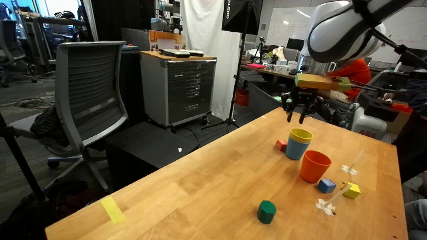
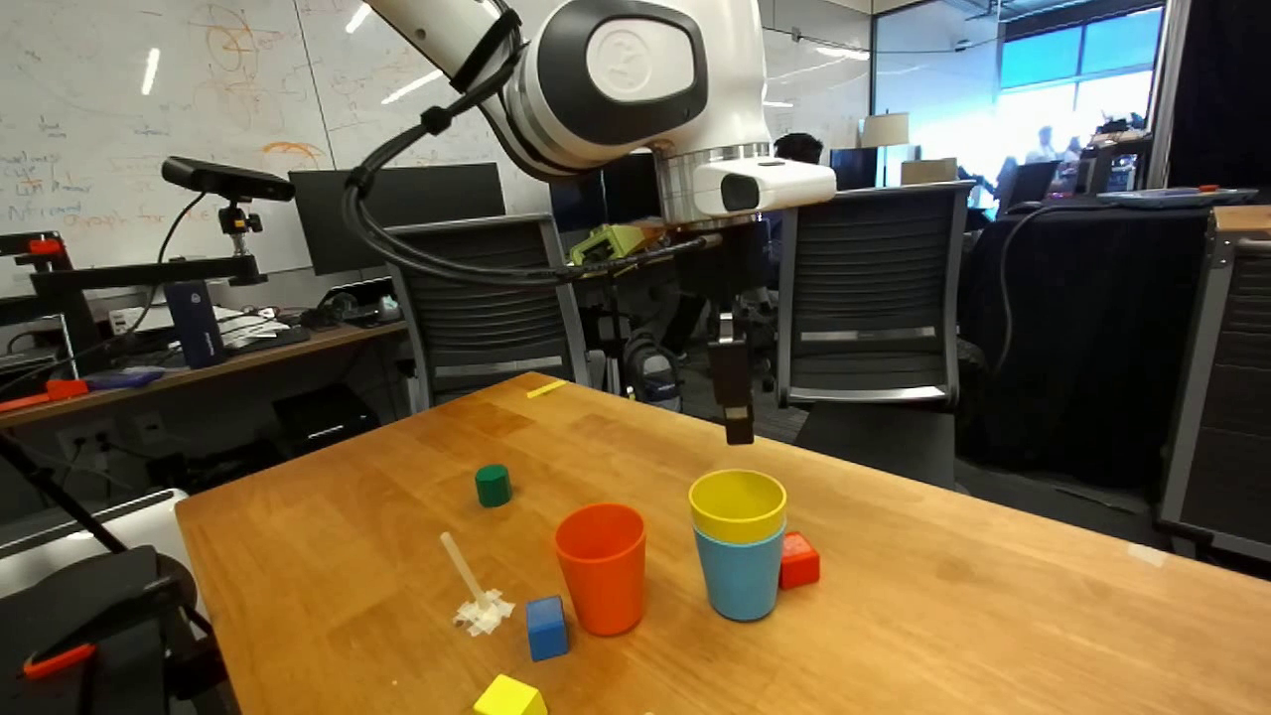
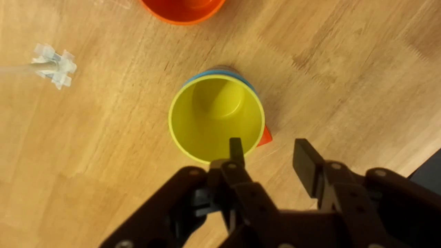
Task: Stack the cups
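Observation:
The yellow cup point(image 1: 301, 135) sits nested in the blue cup point(image 1: 296, 149), upright on the table; the pair also shows in an exterior view as yellow cup point(image 2: 738, 511) over blue cup point(image 2: 740, 576). In the wrist view I look down into the yellow cup point(image 3: 210, 117), with a sliver of blue cup rim point(image 3: 222, 71) behind it. The orange cup point(image 1: 314, 168) stands upright and apart, beside the pair point(image 2: 603, 576); only its edge shows in the wrist view point(image 3: 186, 15). My gripper point(image 1: 296, 118) is open and empty, above the nested cups point(image 2: 739, 432), its fingers point(image 3: 269, 142) apart.
A red block point(image 2: 798, 561) lies close beside the blue cup. A blue cube point(image 1: 326, 186) and a yellow cube point(image 1: 352, 190) lie near the orange cup. A green block point(image 1: 266, 212) stands farther off. Thin sticks point(image 1: 338, 196) are taped at a slant to the table point(image 1: 200, 186).

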{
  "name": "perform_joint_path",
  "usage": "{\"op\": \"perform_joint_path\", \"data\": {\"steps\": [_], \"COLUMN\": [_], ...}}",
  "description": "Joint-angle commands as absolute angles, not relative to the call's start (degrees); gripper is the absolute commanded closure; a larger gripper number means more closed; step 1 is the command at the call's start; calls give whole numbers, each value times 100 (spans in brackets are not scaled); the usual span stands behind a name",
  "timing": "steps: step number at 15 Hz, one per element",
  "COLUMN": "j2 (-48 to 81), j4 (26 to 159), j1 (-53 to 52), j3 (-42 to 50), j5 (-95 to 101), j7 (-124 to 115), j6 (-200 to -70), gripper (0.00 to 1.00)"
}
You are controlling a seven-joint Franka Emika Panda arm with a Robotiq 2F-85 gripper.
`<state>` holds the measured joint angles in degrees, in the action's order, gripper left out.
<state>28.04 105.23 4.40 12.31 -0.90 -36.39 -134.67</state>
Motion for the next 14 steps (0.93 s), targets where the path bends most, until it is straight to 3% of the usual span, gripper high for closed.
{"op": "perform_joint_path", "data": {"steps": [1,4,5,12,13,14], "j2": [2775,2722,2677,1533,2250,2049], "j4": [10479,10494,10516,11125,10643,10722], "j1": [385,388,389,407,434,443], "j3": [1290,1278,1274,1217,1234,1223], "j5": [-74,-103,-120,-100,-102,-97], "j7": [-3713,-3712,-3717,-3366,-3534,-3491], "j6": [-13477,-13487,-13500,-13412,-13509,-13469], "gripper": [24,2,0,0,0,0]}}
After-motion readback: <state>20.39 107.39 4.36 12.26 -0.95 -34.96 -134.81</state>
